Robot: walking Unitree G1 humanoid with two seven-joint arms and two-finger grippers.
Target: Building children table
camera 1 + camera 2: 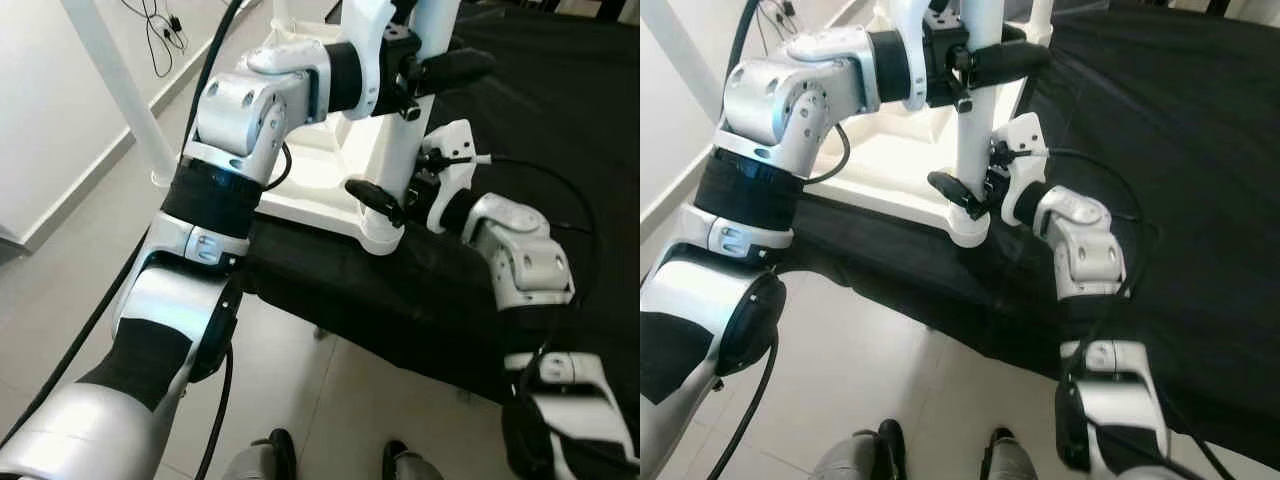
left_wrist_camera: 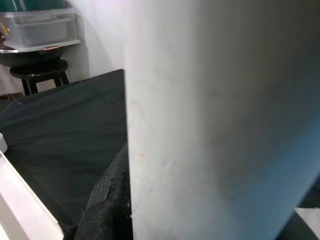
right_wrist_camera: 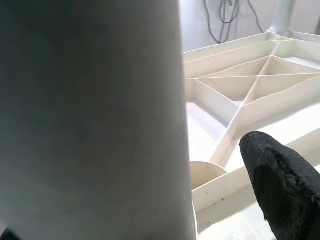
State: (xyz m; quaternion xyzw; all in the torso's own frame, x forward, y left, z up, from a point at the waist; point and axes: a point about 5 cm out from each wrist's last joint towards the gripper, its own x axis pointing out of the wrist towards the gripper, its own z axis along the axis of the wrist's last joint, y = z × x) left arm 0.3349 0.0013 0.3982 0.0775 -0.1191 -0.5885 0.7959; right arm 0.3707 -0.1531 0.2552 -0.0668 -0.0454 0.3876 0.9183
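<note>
Right eye view showed both hands, the left hand [image 1: 975, 45] high and the right hand [image 1: 975, 190] low at 12 o'clock, the left closed round the white table leg [image 1: 971, 140] and the right open around it, likely steadying it into the upturned tabletop's [image 1: 880, 165] corner socket.

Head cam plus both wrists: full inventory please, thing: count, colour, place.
table top: 1, white, upside down on the black cloth, ribbed underside up
table leg: 1, white, upright in the near corner socket, both grippers around it
other legs: at least 2, white, upright at other corners
cloth: 1, black, spread under the table top
cables: a few, black, hanging on the white wall at left
stool: 1, black, far side of the cloth
bin: 1, clear plastic, above the stool
left gripper: black fingers, high on the leg
right gripper: black fingers, low on the leg near the socket
</note>
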